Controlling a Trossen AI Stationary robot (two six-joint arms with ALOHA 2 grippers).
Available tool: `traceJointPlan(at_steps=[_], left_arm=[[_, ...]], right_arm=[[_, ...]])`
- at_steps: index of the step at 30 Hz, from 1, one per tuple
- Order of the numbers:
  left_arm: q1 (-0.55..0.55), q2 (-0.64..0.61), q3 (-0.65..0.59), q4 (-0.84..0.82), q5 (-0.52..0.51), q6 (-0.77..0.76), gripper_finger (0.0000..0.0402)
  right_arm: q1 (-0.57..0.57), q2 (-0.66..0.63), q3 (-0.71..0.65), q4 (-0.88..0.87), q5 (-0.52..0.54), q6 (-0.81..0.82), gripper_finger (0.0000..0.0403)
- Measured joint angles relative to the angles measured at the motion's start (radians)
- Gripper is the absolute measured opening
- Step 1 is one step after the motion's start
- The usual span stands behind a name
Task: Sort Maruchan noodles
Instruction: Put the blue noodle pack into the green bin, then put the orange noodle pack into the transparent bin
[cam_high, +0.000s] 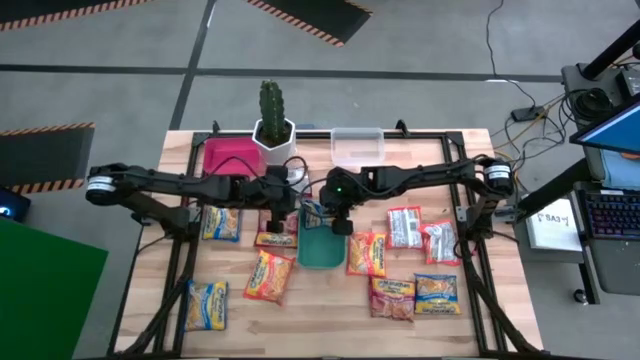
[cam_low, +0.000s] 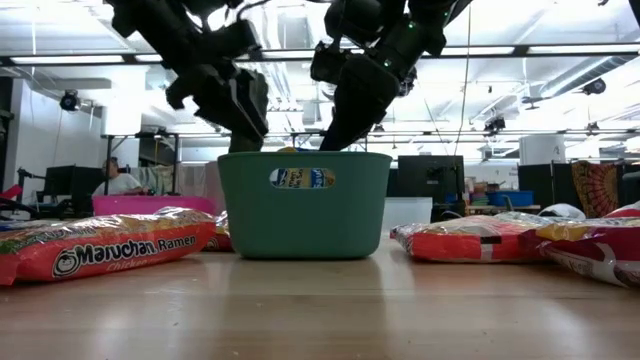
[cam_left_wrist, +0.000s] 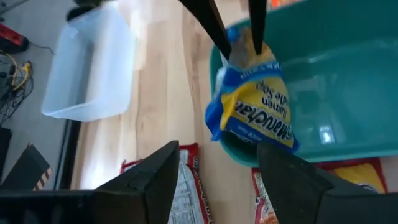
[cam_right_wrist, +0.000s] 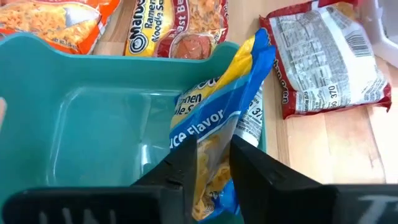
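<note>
Here, the right gripper (cam_right_wrist: 208, 163) is letting go of a yellow-blue packet (cam_right_wrist: 217, 130) draped over the green tray (cam_right_wrist: 93, 118)'s rim. The left gripper (cam_left_wrist: 214, 171) hangs just beside that tray, fingers spread, nothing between them.

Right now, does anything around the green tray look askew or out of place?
Yes. The yellow-blue packet is draped over the green tray's rim, half inside, being let go by the right gripper. The left gripper hovers open nearby.
</note>
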Motion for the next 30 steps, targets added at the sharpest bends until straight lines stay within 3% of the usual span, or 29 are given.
traceJointPlan(at_steps=[11,20,23,30], left_arm=[[-0.005,-0.103,-0.002,0.006,0.008,-0.059,0.0194],[-0.011,-0.170,-0.003,0.023,0.034,-0.059,0.0194],[-0.011,-0.191,-0.003,0.030,0.034,-0.061,0.0194],[-0.011,-0.203,-0.003,0.039,0.034,-0.082,0.0194]], right_arm=[[0.000,-0.144,0.000,-0.089,0.082,0.076,0.0143],[0.027,-0.297,-0.010,-0.340,0.047,0.370,0.0138],[0.070,-0.329,-0.055,-0.375,0.042,0.435,0.0133],[0.207,-0.363,-0.262,-0.267,0.042,0.537,0.0114]])
